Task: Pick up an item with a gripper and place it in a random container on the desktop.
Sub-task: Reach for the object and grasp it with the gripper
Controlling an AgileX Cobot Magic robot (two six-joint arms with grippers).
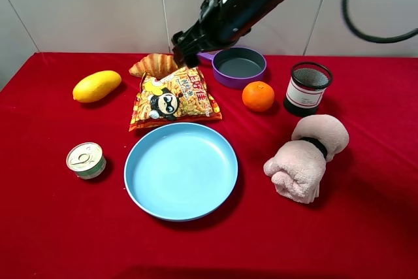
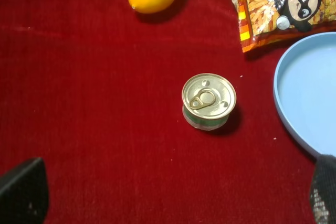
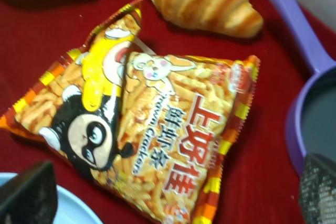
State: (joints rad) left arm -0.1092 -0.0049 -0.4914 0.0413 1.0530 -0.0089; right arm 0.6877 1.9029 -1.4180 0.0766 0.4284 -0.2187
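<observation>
The item, a crinkly yellow-orange snack bag (image 1: 173, 98) with a black cartoon face, lies flat on the red desktop (image 1: 52, 227) just behind the container, a large light-blue plate (image 1: 181, 170) with nothing on it. My right gripper (image 1: 185, 50) hangs over the bag's far end, beside the croissant. In the right wrist view the bag (image 3: 152, 135) fills the space between the fingertips (image 3: 29, 195) of the right gripper (image 3: 173, 198), which is open and holds nothing. My left gripper (image 2: 173, 198) is also open, hovering above bare cloth near the tin can (image 2: 209, 100); the exterior high view does not show it.
A croissant (image 1: 154, 65) and a purple handled pan (image 1: 240, 66) sit behind the bag. A mango (image 1: 96, 85) lies at the left, the tin can (image 1: 85, 160) left of the plate. An orange (image 1: 258, 95), a black mesh cup (image 1: 307, 87) and a pink rolled towel (image 1: 307, 156) stand at the right.
</observation>
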